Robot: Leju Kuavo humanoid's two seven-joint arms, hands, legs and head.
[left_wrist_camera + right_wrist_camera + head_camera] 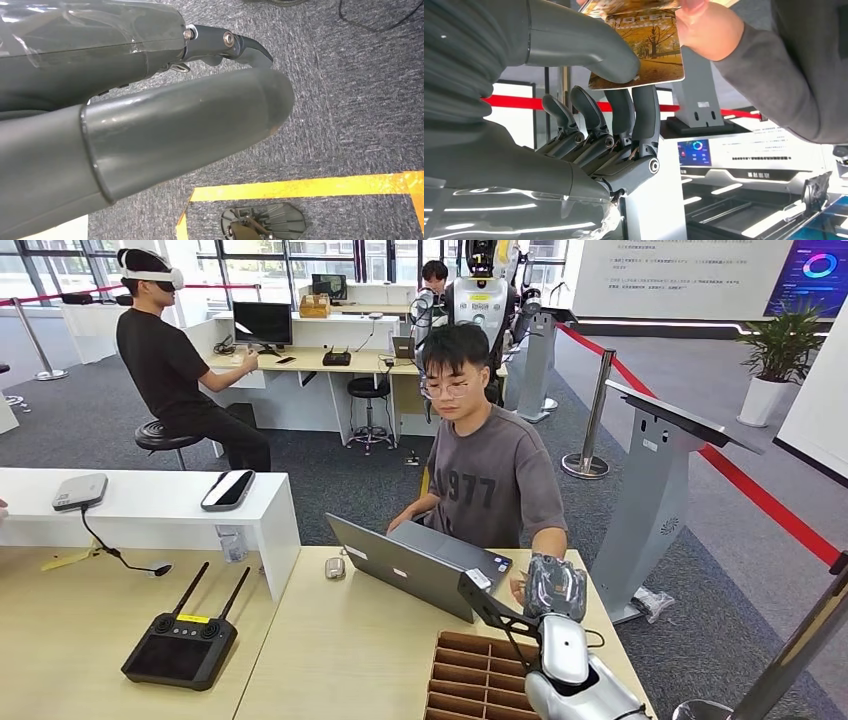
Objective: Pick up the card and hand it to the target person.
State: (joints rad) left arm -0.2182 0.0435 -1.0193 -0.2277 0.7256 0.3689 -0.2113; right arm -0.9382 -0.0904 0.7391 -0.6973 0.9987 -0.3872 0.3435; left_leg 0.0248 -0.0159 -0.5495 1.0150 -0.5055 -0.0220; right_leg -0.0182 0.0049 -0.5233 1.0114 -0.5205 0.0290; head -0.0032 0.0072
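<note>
The robot's right arm rises from the lower right of the head view, bent up at the elbow, lifting the right hand (555, 587) above the far edge of the wooden table (370, 640) toward the seated person in a grey T-shirt (490, 475). In the right wrist view, the right hand's thick thumb presses on the face of the card (644, 47) while the dark fingers (644, 112) stand behind it — the card is pinched between them. The person's hand (706, 27) grips the card's other end, so both hold it at once. The card is glossy, printed with golden autumn trees along a path and the word "HOTEL". The left hand (150, 130) hangs over grey carpet (350, 110) beside yellow floor tape (300, 187) — whether its fingers are spread or curled cannot be told. An open laptop (405, 565) sits before the person.
</note>
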